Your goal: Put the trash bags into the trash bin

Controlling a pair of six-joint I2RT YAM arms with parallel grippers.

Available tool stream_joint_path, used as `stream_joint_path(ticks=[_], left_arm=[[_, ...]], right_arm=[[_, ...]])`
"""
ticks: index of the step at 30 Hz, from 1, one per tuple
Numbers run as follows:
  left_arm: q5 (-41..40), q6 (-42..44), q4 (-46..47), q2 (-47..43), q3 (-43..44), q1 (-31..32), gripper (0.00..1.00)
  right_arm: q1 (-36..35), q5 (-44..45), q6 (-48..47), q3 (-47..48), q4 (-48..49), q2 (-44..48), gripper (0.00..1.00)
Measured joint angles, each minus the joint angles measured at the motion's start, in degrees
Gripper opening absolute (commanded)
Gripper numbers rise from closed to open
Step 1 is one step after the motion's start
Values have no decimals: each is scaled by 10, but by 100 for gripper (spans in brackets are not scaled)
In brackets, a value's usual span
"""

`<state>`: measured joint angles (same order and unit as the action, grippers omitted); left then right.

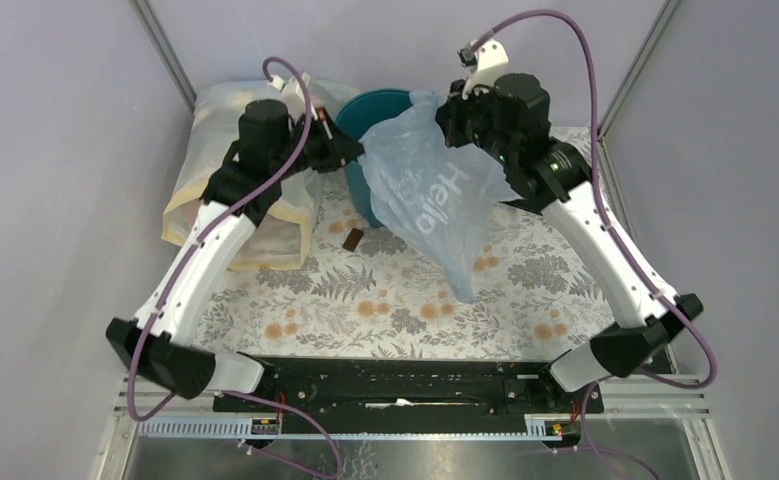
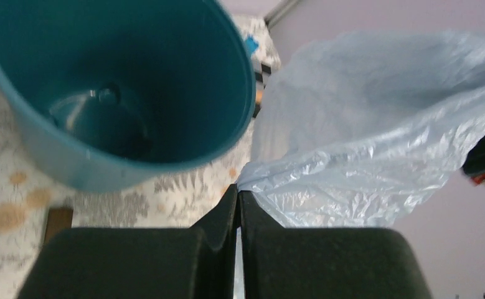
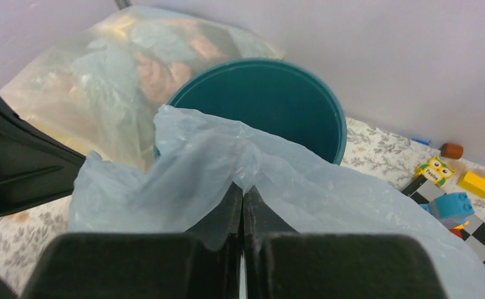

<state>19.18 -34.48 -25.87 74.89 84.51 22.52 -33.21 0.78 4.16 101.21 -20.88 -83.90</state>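
Observation:
The pale-blue trash bag [image 1: 433, 190] with white "Hello" lettering hangs stretched in the air between both grippers, in front of and partly over the teal trash bin [image 1: 377, 110]. Its bottom tip trails down to the tablecloth. My left gripper [image 1: 358, 152] is shut on the bag's left edge; in the left wrist view the bag [image 2: 376, 143] runs from the left gripper's [image 2: 238, 190] fingertips, with the empty bin [image 2: 121, 81] to the left. My right gripper [image 1: 447, 112] is shut on the bag's top right edge; the right wrist view shows the right gripper [image 3: 243, 192] pinching the bag [image 3: 215, 162] before the bin [image 3: 271, 99].
A large clear yellowish bag stuffed with cloth [image 1: 240, 170] lies left of the bin, under the left arm. A small brown block [image 1: 353, 239] lies on the floral tablecloth. Toy bricks [image 3: 451, 187] and a checkered board sit at the right of the bin. Walls close in behind.

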Motion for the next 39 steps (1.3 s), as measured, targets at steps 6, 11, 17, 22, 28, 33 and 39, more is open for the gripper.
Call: stream_joint_path(ticks=[6, 11, 17, 22, 28, 33, 39], left_arm=[[-59, 2, 3, 113, 136, -2, 0], [-94, 5, 2, 199, 210, -17, 0], [-118, 15, -16, 340, 317, -46, 0], [-139, 30, -56, 421, 370, -61, 0], [-148, 35, -56, 422, 370, -64, 0], [-151, 42, -57, 422, 369, -63, 20], [-151, 45, -56, 406, 363, -63, 35]], right_arm=[[0, 33, -4, 149, -25, -123, 0], [0, 47, -20, 261, -43, -229, 0], [3, 54, -41, 323, -61, -325, 6], [7, 41, -58, 367, -92, -391, 46], [7, 12, -63, 371, -112, -388, 85], [7, -35, -56, 362, -117, -353, 81], [7, -55, -48, 358, -123, -340, 57]])
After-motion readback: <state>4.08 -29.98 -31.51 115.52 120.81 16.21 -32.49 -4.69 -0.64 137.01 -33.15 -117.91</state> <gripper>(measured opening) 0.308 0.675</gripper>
